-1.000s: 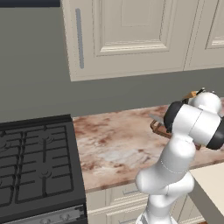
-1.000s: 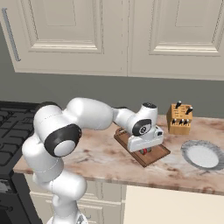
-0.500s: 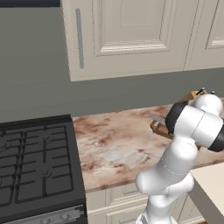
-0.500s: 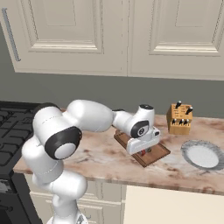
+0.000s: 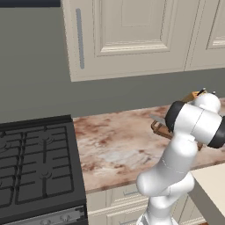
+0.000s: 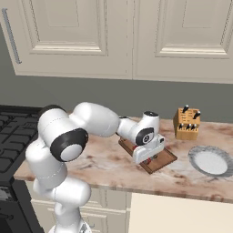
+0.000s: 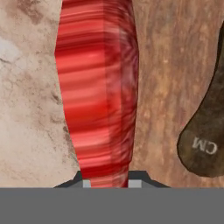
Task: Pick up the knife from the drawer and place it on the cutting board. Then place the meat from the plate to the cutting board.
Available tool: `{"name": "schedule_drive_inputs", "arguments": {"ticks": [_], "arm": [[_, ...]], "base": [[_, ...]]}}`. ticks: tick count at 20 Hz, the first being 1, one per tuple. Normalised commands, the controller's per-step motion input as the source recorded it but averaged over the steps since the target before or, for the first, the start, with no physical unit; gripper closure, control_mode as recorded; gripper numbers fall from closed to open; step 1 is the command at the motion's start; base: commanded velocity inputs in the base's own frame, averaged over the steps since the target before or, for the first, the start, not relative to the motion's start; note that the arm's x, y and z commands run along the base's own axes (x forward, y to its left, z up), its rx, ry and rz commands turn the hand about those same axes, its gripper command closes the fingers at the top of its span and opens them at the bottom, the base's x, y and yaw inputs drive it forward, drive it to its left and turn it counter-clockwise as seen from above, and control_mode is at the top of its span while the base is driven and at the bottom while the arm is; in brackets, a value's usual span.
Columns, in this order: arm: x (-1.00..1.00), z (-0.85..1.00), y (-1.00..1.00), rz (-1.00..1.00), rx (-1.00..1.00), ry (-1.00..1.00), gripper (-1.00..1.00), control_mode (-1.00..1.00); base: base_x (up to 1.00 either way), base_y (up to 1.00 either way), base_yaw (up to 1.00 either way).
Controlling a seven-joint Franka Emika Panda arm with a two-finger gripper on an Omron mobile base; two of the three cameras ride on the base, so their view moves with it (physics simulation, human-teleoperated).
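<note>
**Meat held just over the board**

Left base view: the arm rises at the near right and bends over the counter. Behind its elbow a corner of the board peeps out, right of the stove.

Right base view: the gripper hangs low over the board, a speck of red at its tip. The plate lies bare to the right, near the board, with the knife block beyond.

Hand view: the jaws are pinched on the meat, which runs lengthways straight out from the tips. Board wood lies under its right side and bare counter under its left, so it hangs at the board's edge. The dark knife handle rests on the board to the right. I judge a small shift boardward would help before release.
</note>
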Motion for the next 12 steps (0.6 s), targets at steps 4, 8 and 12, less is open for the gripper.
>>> {"name": "schedule_drive_inputs", "arguments": {"ticks": [4, 8, 12], "arm": [[0.18, -0.15, 0.0, 0.08, 0.0, 0.0, 1.0, -1.0], [0.17, -0.05, -0.03, 0.07, 0.01, 0.0, 1.0, -1.0], [0.11, -0.04, -0.11, 0.05, 0.0, -0.03, 1.0, -1.0]], "base": [[0.0, 0.0, 0.0], [0.0, 0.0, 0.0], [0.0, 0.0, 0.0]]}}
